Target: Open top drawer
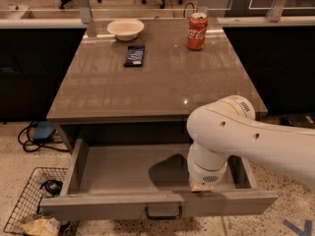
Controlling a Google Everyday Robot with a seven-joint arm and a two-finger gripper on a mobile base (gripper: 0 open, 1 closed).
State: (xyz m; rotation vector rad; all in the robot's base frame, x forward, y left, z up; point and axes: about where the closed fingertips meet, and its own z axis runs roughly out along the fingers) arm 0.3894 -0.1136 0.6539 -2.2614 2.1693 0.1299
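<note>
Gripper (pixel 202 187) low at the front of the top drawer (pixel 98 208), just behind the upper edge of the grey front panel, right of centre. My white arm (pixel 256 141) comes in from the right and bends down over it. Only a tan tip shows under the wrist. Whether the gripper is spread or closed: cannot tell.

Top drawer stands out well clear of the cabinet. Its shallow grey box shows to my left and behind me. My shadow lies on its floor, just left of the gripper.

Black loop handle (pixel 163 213) is on the front face, below the gripper and a little to its left. It is near the gripper, but I cannot tell if they touch.

Grey tabletop (pixel 157 92) is above and behind the gripper. On it, all well away from me:
- red cola can (pixel 197 24), upright, far back, about in line with the gripper
- white bowl (pixel 125 29), far back and left
- dark flat packet (pixel 134 55), just in front of the bowl, apart from it

Floor, far left of the gripper: a wire basket (pixel 29 205) beside the drawer's left corner, with crumpled wrappers in it. Behind it lies a blue object (pixel 43 131) with black cables.
</note>
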